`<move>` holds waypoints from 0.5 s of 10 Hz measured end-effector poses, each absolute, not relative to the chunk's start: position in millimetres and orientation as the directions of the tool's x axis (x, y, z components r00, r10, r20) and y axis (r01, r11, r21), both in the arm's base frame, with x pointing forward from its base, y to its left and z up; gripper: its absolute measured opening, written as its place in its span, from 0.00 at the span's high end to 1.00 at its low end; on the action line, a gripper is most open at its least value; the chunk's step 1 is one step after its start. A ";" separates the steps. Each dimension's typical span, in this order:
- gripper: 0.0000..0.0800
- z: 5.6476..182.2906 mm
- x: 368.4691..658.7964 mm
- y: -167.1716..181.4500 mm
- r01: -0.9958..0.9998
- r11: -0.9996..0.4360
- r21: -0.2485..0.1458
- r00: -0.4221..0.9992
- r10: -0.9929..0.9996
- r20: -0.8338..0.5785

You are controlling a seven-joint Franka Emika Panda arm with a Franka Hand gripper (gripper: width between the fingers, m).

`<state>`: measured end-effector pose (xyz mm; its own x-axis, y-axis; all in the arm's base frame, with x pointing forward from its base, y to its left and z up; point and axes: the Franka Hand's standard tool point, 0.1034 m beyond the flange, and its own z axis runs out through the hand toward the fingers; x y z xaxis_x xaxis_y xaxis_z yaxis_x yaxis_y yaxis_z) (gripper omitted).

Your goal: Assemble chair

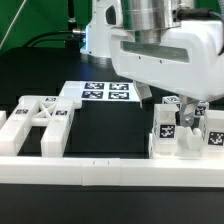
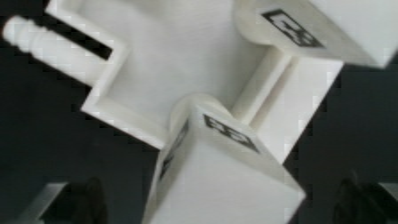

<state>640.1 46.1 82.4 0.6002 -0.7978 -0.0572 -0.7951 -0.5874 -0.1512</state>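
The chair lies as loose white tagged parts. A frame of two long joined bars lies at the exterior view's left. A cluster of tagged parts (image 1: 185,132) stands at its right. My gripper (image 1: 170,105) hangs low over that right cluster. In the wrist view a chunky tagged block (image 2: 222,150) runs up between my two dark fingers (image 2: 80,200), which stand wide apart with a dark gap on each side of it. Behind it lies a larger notched white part (image 2: 178,70) with another tag and a peg (image 2: 45,40). My gripper (image 2: 222,208) is open.
The marker board (image 1: 105,92) lies flat at the back middle of the black table. A long plain white rail (image 1: 100,172) runs along the front edge. The arm's white body hides the table's far right.
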 end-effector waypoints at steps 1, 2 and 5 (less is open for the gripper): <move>0.19 81.8 639.6 46.5 -0.739 -0.658 -0.146 0.669 -0.742 -0.039; 0.19 82.0 639.4 46.6 -0.683 -0.718 -0.134 0.726 -0.687 -0.022; 0.19 83.2 639.8 43.4 -0.458 -0.883 -0.100 0.886 -0.463 0.022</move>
<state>639.8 43.4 83.2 0.8863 -0.4626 0.0216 -0.4585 -0.8830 -0.1002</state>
